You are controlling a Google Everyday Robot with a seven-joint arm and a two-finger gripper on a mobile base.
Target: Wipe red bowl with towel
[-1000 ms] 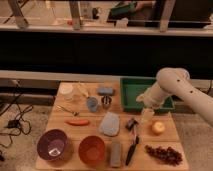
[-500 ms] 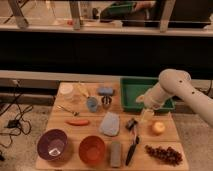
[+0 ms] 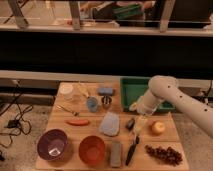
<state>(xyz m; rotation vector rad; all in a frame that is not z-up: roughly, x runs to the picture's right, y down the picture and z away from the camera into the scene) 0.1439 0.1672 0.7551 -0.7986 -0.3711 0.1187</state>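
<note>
Left to right on your bench (image 3: 57, 126): purple bowl (image 3: 52, 145) front-left, the red bowl (image 3: 92, 149) just beside it, and the towel (image 3: 110, 124) lying just behind the red bowl, none of them budged in the last second. What did change is your arm, which drifted a bit left and lower, so the hand (image 3: 135, 126) now hangs just right of the towel, jaws wide apart, holding nothing. Looks like you're lining up the towel grab, so no wiping yet.
</note>
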